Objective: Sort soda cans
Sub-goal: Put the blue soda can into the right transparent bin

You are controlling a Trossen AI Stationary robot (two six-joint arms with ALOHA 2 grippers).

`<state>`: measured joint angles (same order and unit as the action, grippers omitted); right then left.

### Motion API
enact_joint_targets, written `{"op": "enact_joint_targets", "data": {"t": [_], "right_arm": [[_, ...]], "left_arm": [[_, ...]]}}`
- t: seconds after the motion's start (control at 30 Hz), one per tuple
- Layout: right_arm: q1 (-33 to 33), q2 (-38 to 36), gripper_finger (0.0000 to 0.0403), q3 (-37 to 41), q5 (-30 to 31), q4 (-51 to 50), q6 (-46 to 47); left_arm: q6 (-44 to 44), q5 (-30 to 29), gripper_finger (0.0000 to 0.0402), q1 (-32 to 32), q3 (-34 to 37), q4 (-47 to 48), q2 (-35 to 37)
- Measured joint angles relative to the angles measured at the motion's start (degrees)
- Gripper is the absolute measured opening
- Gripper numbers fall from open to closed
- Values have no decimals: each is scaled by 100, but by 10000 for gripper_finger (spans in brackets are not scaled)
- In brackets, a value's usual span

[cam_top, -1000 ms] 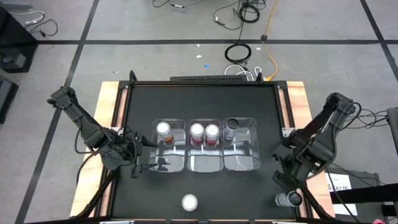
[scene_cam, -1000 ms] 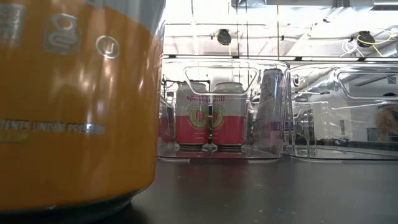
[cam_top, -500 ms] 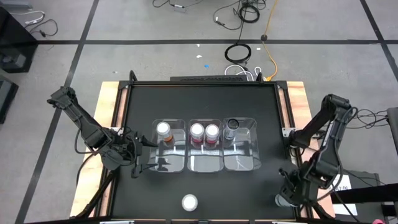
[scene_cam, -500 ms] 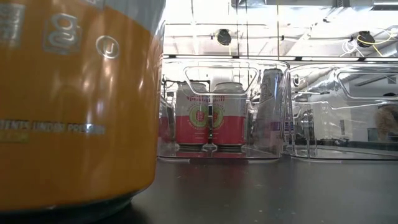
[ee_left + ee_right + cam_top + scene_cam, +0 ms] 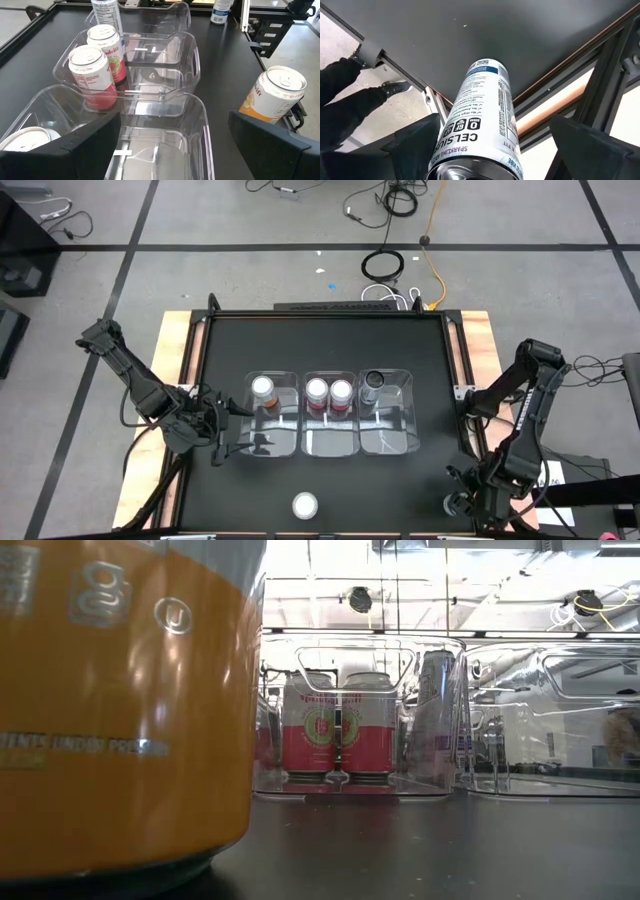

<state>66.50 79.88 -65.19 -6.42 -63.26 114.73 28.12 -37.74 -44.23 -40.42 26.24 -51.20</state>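
A silver soda can [image 5: 481, 120] stands upright on the table's near right corner. My right gripper [image 5: 495, 120] hangs over it, pointing steeply down and open, one finger on either side with gaps showing. In the high view this gripper [image 5: 468, 498] mostly hides the can. An orange can [image 5: 305, 505] stands alone near the front edge. Three clear bins sit mid-table: the left one [image 5: 272, 430] holds an orange can [image 5: 263, 388], the middle one two red cans [image 5: 329, 391], the right one a silver can [image 5: 373, 383]. My left gripper [image 5: 222, 438] waits open beside the left bin.
The table's metal frame and wooden edge [image 5: 555, 105] run close beside the silver can. A person's dark trouser leg and shoe [image 5: 355, 95] show on the floor past the corner. The black tabletop [image 5: 320, 345] lies bare behind the bins.
My right gripper has travelled toward the table's near edge and sunk, coming down over the silver can at the near right corner, its jaws staying open. The cans and bins have kept their places.
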Motion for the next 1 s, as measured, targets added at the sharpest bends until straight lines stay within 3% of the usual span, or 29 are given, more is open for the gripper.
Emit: {"op": "enact_joint_targets", "data": {"t": [0.13, 0.37, 1.0], "right_arm": [[2, 0, 368, 0, -29, 112, 23], [0, 0, 368, 0, -700, 276, 16], [-6, 120, 368, -9, -1003, 489, 158]], "left_arm": [[1, 0, 380, 1, 0, -2, 0], [0, 0, 380, 0, 0, -2, 0], [-27, 0, 380, 0, 0, 2, 0]]}}
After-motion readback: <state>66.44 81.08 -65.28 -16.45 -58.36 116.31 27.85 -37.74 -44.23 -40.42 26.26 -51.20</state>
